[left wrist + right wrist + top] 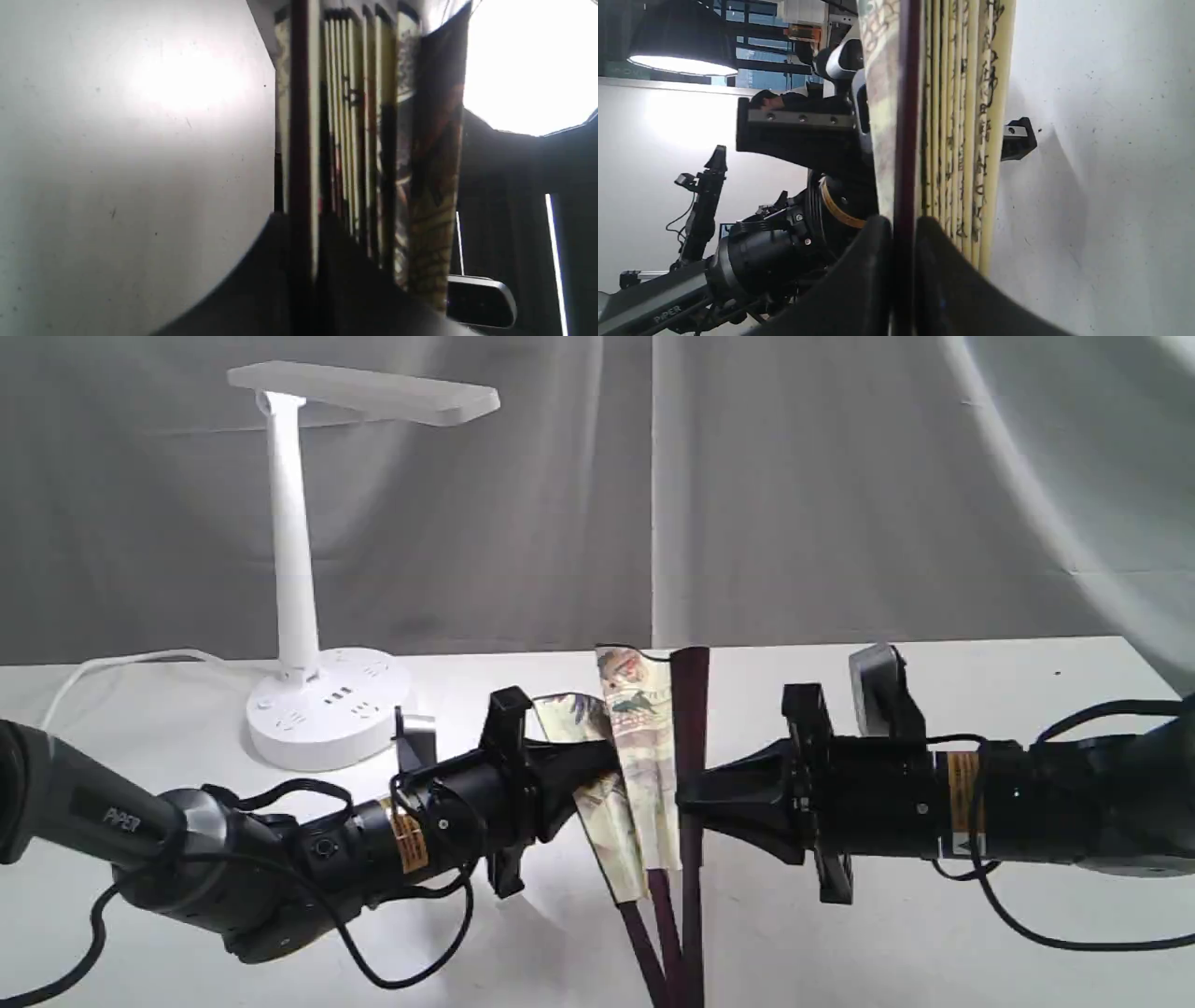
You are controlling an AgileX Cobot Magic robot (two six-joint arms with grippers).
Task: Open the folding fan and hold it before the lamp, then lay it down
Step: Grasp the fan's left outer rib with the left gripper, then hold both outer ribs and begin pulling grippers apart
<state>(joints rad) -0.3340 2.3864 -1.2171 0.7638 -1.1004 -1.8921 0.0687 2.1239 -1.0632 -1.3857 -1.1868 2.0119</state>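
Spreading the folding fan (644, 747), upright over the tabletop (934, 943), barely open, with left gripper (597, 761) and right gripper (686, 793) jaws each clamped on an outer rib. Next, likely: pulling ribs apart, then toward the lamp (291, 569).

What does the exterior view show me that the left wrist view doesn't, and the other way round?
Exterior only: the lamp at back left, and the folding fan standing upright, barely spread, with the left gripper and right gripper clamped on opposite sides. Left wrist only: the pleats edge-on, packed close, and a bright round light beyond them. Both: the fan, the left gripper's grip on it, the white table.
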